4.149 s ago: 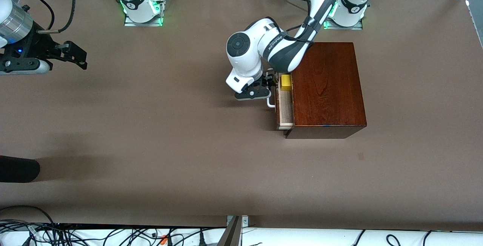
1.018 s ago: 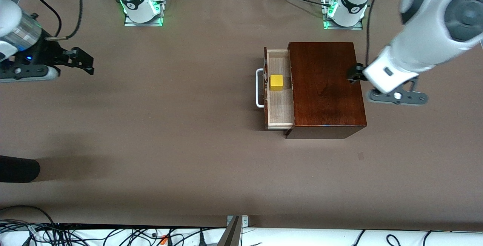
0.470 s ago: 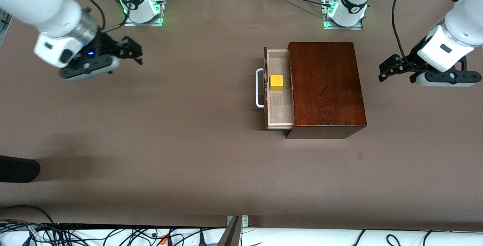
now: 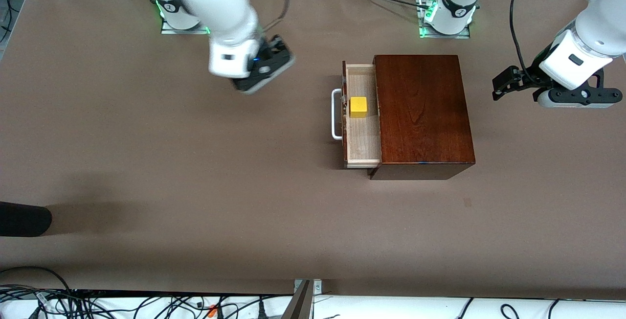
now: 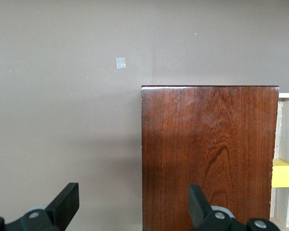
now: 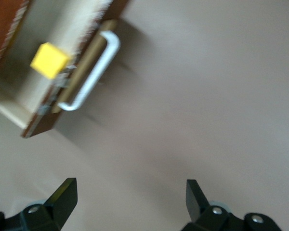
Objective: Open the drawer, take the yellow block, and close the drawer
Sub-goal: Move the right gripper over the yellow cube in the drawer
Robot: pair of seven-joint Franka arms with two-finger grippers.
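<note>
Drawer pulled out of mahogany box, white handle facing right arm's end of table. Yellow block sits in drawer tray, in half farther from front camera, just beside drawer front, untouched. My right gripper up over bare table between my base and drawer, fingers spread wide, nothing held. My left gripper over table off box's closed end, fingers released, empty.
</note>
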